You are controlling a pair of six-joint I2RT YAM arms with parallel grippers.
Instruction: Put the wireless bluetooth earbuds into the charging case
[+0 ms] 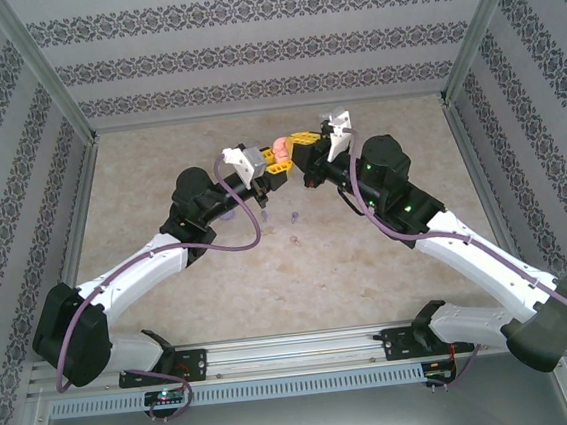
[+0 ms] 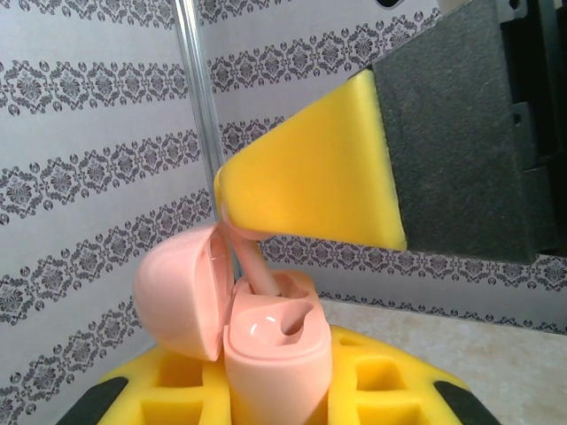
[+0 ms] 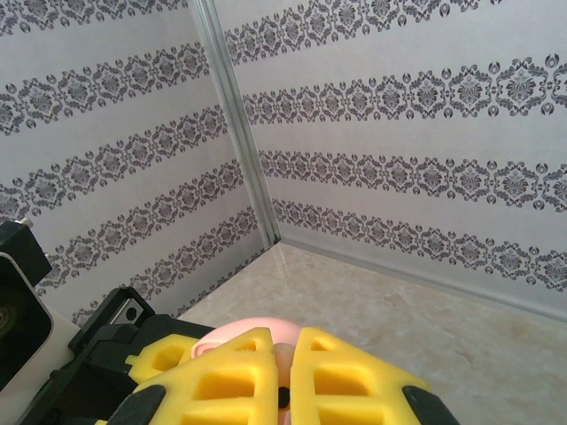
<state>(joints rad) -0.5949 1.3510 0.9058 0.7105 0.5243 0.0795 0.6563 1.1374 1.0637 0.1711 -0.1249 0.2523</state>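
Note:
A pale pink charging case stands upright between the yellow foam fingers of my left gripper, which is shut on it. Its lid hangs open to the left. A pale pink earbud points stem-down into the case's far socket, while the near socket is bare. My right gripper is shut on that earbud, and one of its fingers reaches in from the upper right. In the top view both grippers meet above the far middle of the table, left and right, with the case between them.
A few tiny buds lie loose on the beige table just in front of the grippers. Patterned walls and metal posts close in the back and sides.

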